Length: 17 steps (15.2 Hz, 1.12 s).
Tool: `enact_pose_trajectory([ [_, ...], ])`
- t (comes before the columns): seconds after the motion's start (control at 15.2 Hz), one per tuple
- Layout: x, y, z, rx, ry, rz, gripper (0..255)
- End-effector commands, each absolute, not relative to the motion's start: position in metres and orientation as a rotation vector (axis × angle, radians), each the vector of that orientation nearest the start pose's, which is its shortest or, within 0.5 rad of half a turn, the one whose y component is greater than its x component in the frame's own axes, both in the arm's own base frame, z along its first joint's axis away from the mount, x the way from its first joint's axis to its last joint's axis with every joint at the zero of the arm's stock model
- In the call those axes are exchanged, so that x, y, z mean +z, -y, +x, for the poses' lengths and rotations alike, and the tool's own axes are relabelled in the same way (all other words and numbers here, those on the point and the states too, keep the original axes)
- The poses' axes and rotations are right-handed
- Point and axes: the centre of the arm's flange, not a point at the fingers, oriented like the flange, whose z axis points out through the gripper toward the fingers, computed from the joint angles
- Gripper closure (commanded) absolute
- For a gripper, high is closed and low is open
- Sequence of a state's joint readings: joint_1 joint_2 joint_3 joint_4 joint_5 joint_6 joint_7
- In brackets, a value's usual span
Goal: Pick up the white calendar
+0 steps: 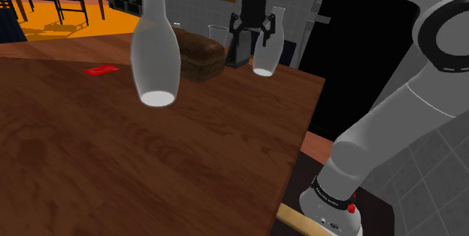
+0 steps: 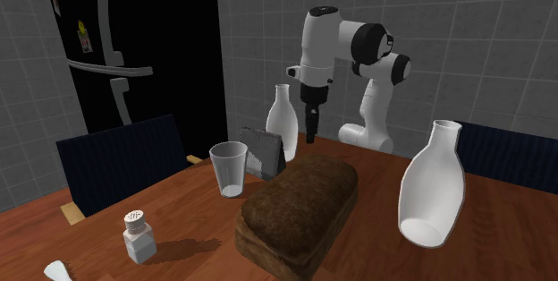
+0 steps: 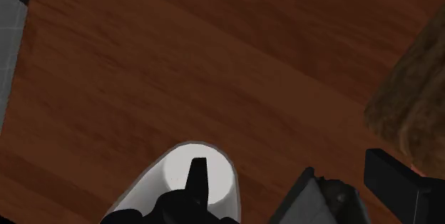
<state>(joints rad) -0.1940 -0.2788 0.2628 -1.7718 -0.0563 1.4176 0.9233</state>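
Calendar (image 2: 262, 152): your target is a small tent-shaped stand, drawn grey rather than white. It stands upright on the wooden table (image 2: 192, 212), just behind the glass (image 2: 229, 167) and in front of the small white bottle (image 2: 283, 118). The bread loaf (image 2: 300, 203) sits close on its other side.
Gripper (image 2: 311, 134): it points straight down and hangs just above the calendar, close beside the small white bottle. It holds nothing.
Fingers (image 3: 197, 180): they are spread wide. In the wrist view the calendar's top lies in the gap between them, nearer the finger on the loaf's side. As far as you can see, it touches neither.
Step in hand: you look to be at the last of the approach, lined up over the calendar with no grasp made.
Next move: shift a little so the ridge sits midway between the fingers. Then come down until they straddle it, close, and lift straight up.
Watch for: one finger hangs right over the bottle and the loaf crowds the other, so you have little room to descend. A thin folded stand may also flex or slip as you close.
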Motion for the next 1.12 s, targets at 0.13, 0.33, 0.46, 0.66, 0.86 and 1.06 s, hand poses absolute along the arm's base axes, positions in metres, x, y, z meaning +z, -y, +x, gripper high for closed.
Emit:
enact_pose_trajectory([
  [0.13,0.669,-0.034,0.502,0.01,-1.755,-2.785,0],
  [0.33,0.68,-0.019,0.537,0.0,-1.998,-2.614,0],
  [0.46,0.686,-0.01,0.553,-0.005,-2.102,-2.529,0],
  [0.66,0.67,-0.01,0.553,-0.005,-2.102,-2.529,0],
  [0.86,0.654,-0.01,0.553,-0.005,-2.102,-2.529,0],
  [1.06,0.646,-0.01,0.553,-0.005,-2.102,-2.529,0],
])
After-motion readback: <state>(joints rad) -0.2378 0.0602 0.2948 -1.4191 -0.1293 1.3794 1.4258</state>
